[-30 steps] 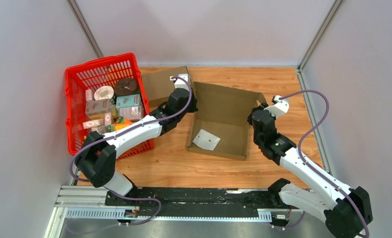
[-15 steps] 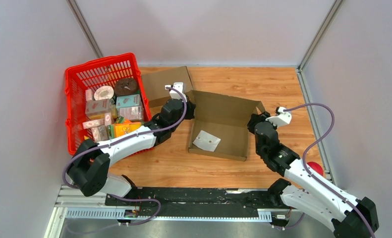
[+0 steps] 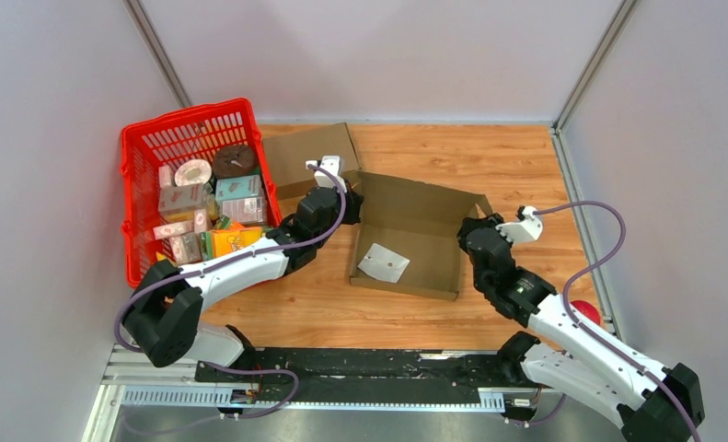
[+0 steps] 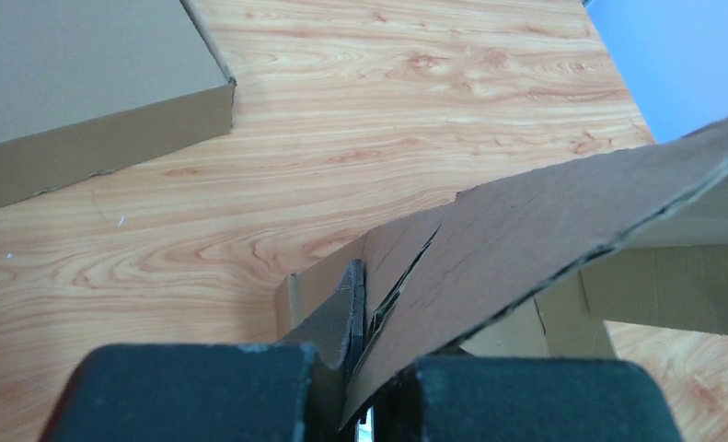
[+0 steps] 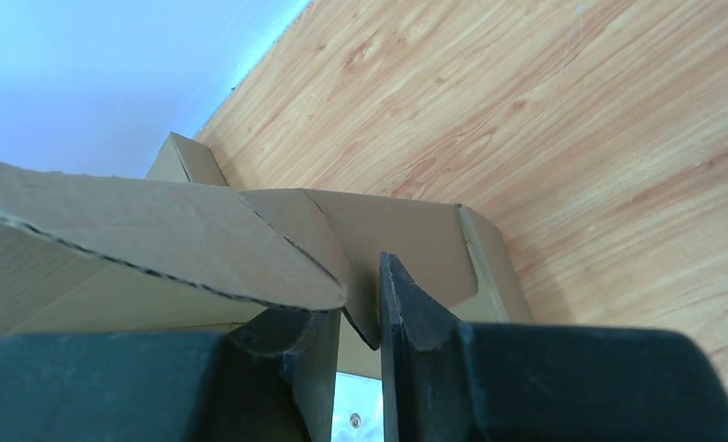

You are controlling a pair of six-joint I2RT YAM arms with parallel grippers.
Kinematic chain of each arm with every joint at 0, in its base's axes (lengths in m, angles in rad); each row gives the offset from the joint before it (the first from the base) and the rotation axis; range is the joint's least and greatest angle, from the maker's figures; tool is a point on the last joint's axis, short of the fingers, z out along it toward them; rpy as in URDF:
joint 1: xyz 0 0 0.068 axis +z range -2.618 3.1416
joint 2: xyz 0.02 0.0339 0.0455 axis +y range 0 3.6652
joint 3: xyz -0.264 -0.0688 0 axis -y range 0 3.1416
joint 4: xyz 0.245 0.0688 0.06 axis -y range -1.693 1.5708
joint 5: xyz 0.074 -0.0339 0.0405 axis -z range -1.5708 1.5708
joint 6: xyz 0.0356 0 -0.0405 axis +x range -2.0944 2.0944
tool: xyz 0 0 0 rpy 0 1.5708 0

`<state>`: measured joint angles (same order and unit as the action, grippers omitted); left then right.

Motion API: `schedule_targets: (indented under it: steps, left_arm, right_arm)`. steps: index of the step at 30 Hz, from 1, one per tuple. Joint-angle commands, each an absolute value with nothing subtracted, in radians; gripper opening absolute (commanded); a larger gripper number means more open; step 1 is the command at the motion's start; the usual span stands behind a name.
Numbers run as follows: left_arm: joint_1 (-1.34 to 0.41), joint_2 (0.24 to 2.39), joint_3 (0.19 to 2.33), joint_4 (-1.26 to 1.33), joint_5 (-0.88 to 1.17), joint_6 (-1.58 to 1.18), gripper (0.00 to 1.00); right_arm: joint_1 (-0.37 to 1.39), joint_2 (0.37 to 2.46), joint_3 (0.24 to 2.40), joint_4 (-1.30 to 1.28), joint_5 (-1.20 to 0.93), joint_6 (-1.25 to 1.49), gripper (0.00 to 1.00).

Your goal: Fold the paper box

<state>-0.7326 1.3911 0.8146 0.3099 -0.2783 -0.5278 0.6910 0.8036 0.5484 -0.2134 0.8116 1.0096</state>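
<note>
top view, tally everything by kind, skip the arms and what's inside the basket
cardboard pieces: 2 (open brown cardboard box, flat brown cardboard sheet)
red plastic mesh basket: 1
white paper slip in the box: 1
small red round object, far right: 1
total: 5

Left arm (image 3: 240,262): bent sharply at the elbow, out to the left of its base, with the forearm coming up to the pincer from behind and to its left.
Left wrist (image 3: 318,207): nearly in line with the forearm, directly behind the fingers.
Left gripper (image 3: 346,198): fingers (image 4: 328,336) pressed together on a flap of the paper box (image 3: 415,226); the sheet runs out ahead of the tips and off to their right.
Right arm (image 3: 562,322): bent at the elbow, with the forearm reaching the pincer from behind and to its right.
Right wrist (image 3: 493,262): bent, directly behind the fingers.
Right gripper (image 3: 475,228): fingers (image 5: 410,313) nearly together, with a corner of the box wall pinched in the thin slit between them.
</note>
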Motion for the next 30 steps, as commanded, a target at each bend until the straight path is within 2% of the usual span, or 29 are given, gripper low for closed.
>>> schedule_targets:
  steps: [1, 5, 10, 15, 23, 30]
  left_arm:
    - [-0.729, 1.387, 0.814, 0.186, -0.265, -0.557, 0.00]
    - [-0.729, 1.396, 0.838, 0.172, -0.256, -0.542, 0.00]
    - [-0.730, 1.399, 0.802, 0.178, -0.241, -0.552, 0.00]
    - [-0.730, 1.388, 0.767, 0.146, -0.212, -0.673, 0.00]
    - [-0.736, 1.420, 0.885, 0.068, -0.103, -0.805, 0.00]
    - [-0.745, 1.474, 0.818, 0.133, -0.100, -0.847, 0.00]
  right_arm:
    - [0.692, 0.821, 0.622, -0.391, 0.865, 1.078, 0.21]
    - [0.693, 0.847, 0.634, -0.425, 0.894, 1.054, 0.23]
    - [0.693, 0.781, 0.511, -0.355, 0.842, 1.028, 0.25]
    - [0.699, 0.738, 0.434, -0.341, 0.828, 1.017, 0.25]
    - [0.749, 0.773, 0.445, -0.336, 0.857, 1.019, 0.25]
    - [0.810, 0.784, 0.442, -0.347, 0.896, 1.055, 0.25]
